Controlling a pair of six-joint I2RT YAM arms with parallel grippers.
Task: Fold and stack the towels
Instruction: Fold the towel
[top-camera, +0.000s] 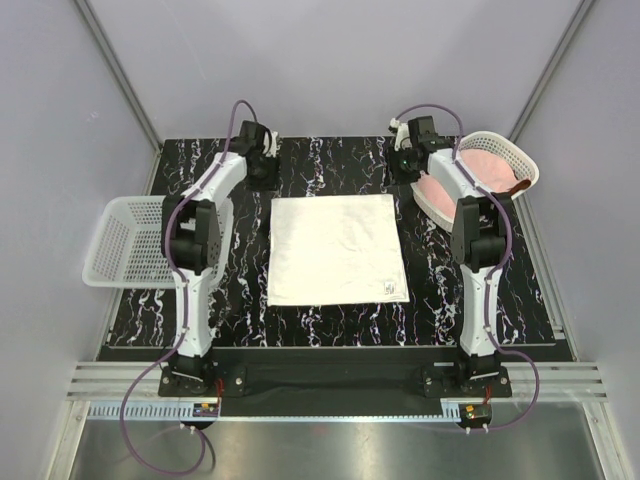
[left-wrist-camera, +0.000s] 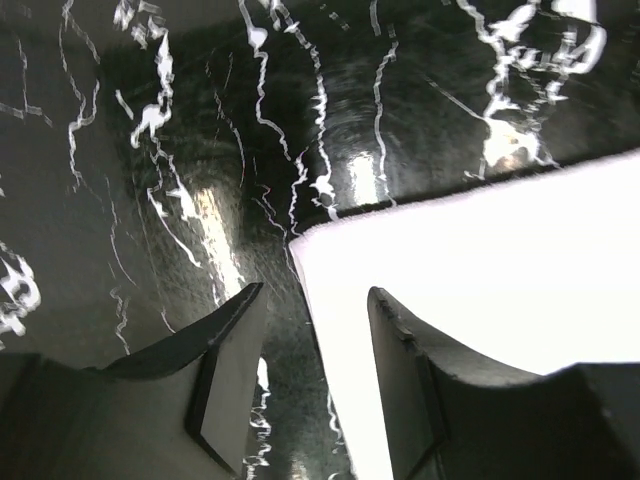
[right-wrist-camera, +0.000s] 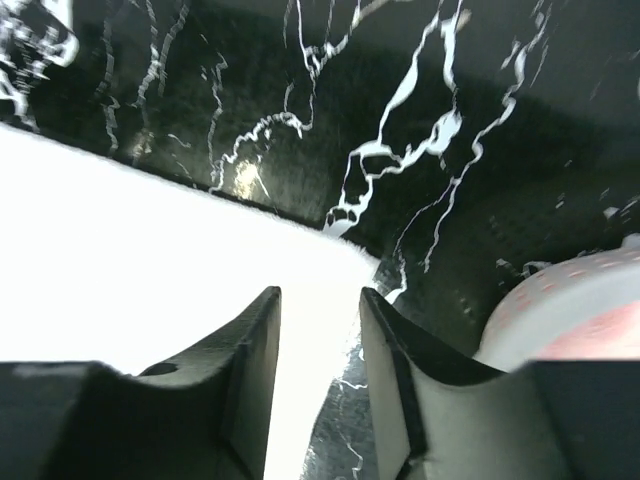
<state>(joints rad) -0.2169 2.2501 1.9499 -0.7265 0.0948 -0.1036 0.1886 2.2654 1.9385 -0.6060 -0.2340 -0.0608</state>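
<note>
black, white-veined table (top-camera: 330, 170) between pale grey walls.

item 1, task thing: white towel (top-camera: 336, 248) lies spread flat at the table's centre. it is close to square, with edges running left-right and near-far and a small label at the near right corner.

item 2, tools: left gripper (top-camera: 262, 172) stands at the towel's far left corner. its wrist view shows the jaws apart with nothing clamped, and the corner shows just beyond the gap. right gripper (top-camera: 405, 162) stands at the far right corner in the same condition, jaws apart and empty, with the corner just ahead of them.

item 3, governing relation: each arm is nearer its own far corner, and the far edge runs between the two tools. judged, the fold would carry that edge toward the near edge, creasing left to right. each tool must first close on its corner, and an uneven pinch would skew the fold.

item 4, containers: left basket (top-camera: 100, 275), white mesh, sits at the left edge with no towel visible in it. right basket (top-camera: 500, 140), at the far right, holds the pink towel (top-camera: 480, 165), bunched. the rust-brown towel (top-camera: 522, 186) shows only as a sliver at the basket's right rim.
</note>
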